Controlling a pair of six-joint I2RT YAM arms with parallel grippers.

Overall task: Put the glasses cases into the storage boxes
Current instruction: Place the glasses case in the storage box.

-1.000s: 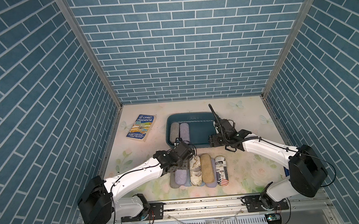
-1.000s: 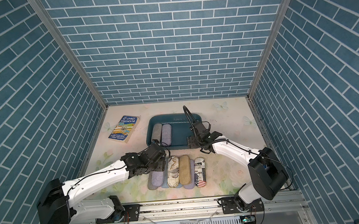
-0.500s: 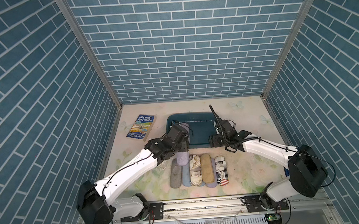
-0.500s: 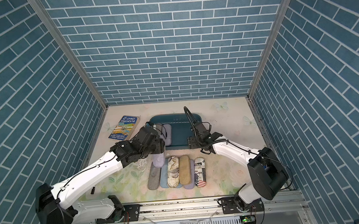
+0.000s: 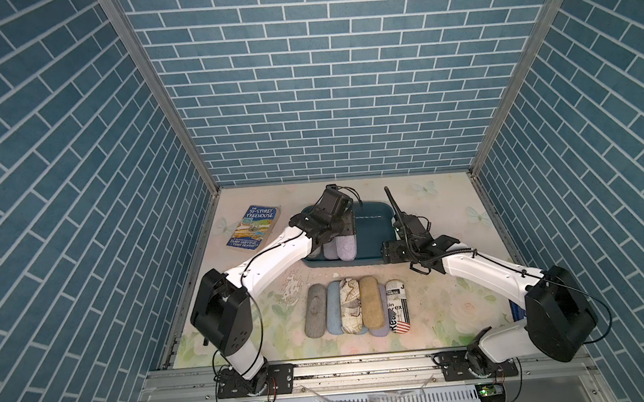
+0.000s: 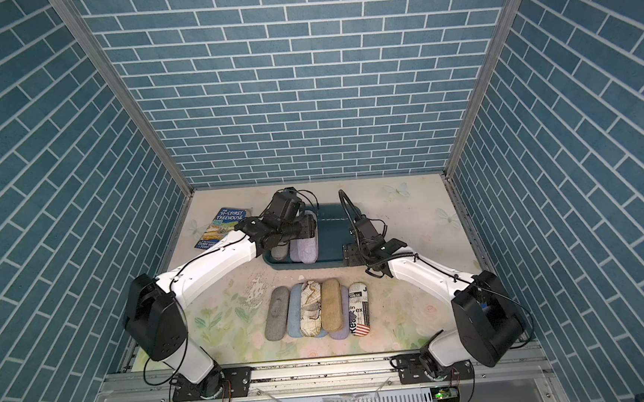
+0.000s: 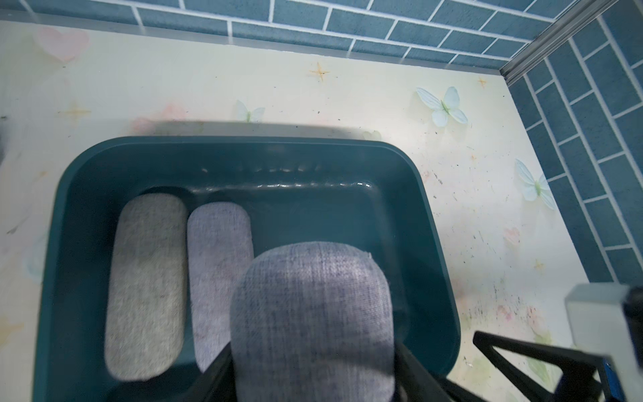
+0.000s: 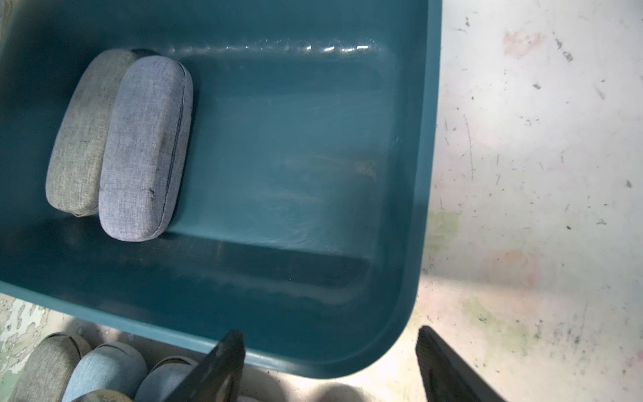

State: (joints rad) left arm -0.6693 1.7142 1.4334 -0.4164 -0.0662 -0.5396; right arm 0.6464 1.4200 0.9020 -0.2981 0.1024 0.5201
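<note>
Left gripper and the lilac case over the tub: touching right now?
Touching. Left wrist view: the lilac case sits wedged between the left gripper's black fingers, which press against both its sides.

Three walls enclosed the cell: a back wall [image 5: 328, 85] and two side walls [image 5: 59, 189], all faced in a blue brick pattern with white joints. Bare aluminium corner posts [image 5: 157, 93] marked the junctions. The bench [image 5: 441, 205] carried a pale floral covering with printed butterflies [image 7: 442, 106]. It was scuffed, speckled with dark marks, and peeled in one patch [image 5: 289, 287]. An aluminium rail [image 5: 363, 373] ran along the front edge. Lighting was even.
</note>
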